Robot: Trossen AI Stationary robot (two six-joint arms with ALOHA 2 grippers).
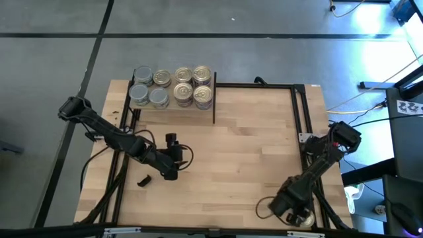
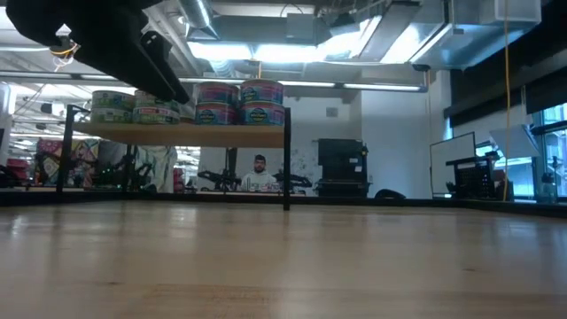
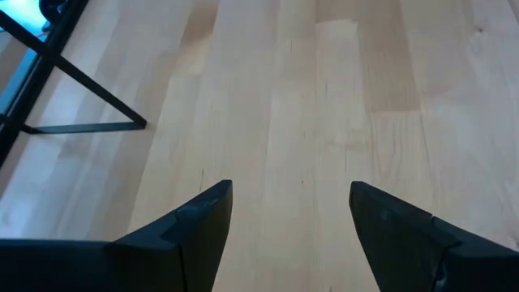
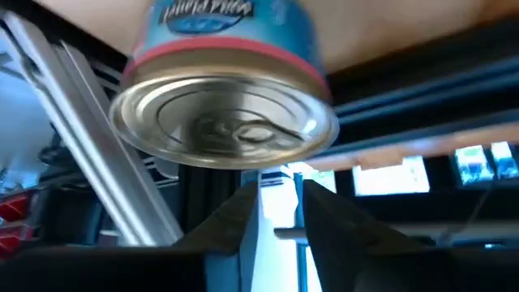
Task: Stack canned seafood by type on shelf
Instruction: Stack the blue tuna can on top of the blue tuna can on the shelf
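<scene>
Right end effector (image 4: 280,191) is at the near right edge of the surface (image 1: 251,145), close to a pull-tab tin (image 4: 223,130); I cannot tell if it has a grip. The tin is probably rigid, slick and dense: grasp it across the side wall. Left end effector (image 3: 290,195) hangs released and empty. Other tins (image 1: 173,86) sit on the shelf (image 1: 172,109)

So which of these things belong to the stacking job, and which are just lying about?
Job: shelf; tins stacked on it; tin in front of right gripper; left gripper, open, waiting over table.
Lying about: small black piece on table; floor cables; person behind.
</scene>
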